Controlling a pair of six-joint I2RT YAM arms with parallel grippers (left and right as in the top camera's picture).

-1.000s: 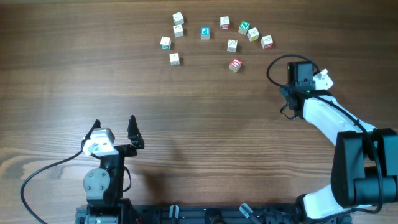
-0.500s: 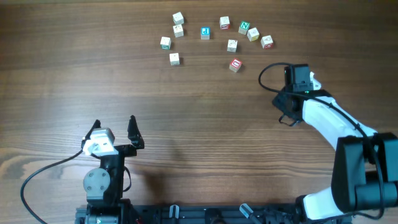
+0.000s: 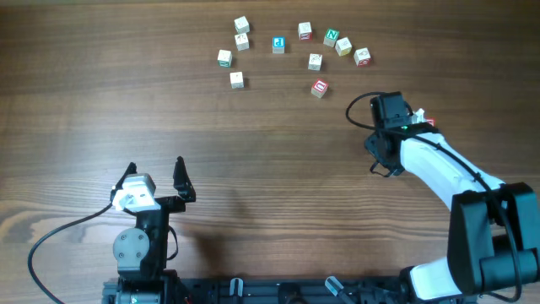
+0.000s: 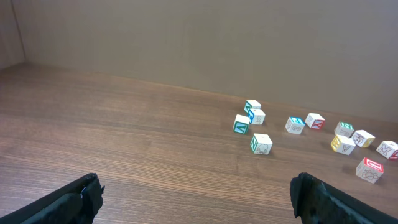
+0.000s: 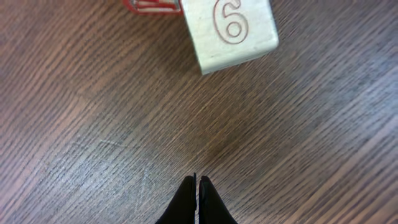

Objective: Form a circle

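At lower left the left gripper (image 3: 155,175) has fingers spread, empty. Lettered blocks (image 3: 278,45) lie in a loose arc at upper centre. At right, the right gripper (image 5: 198,186) is clenched on nothing, near a numbered block (image 5: 230,31).

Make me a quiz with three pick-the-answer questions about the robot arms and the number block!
1. Where is the 6 block from the right gripper?
A) squeezed between its fingers
B) in front of its tips, not touching
C) on top of another block

2. What colour is the 6?
A) red
B) blue
C) green

3. How is the left gripper?
A) shut on a block
B) shut, empty
C) open, empty

Answers:
1 B: bare table shows between the closed tips and the block.
2 A: the numeral is outlined in red.
3 C: its fingers stand wide apart with nothing between them.
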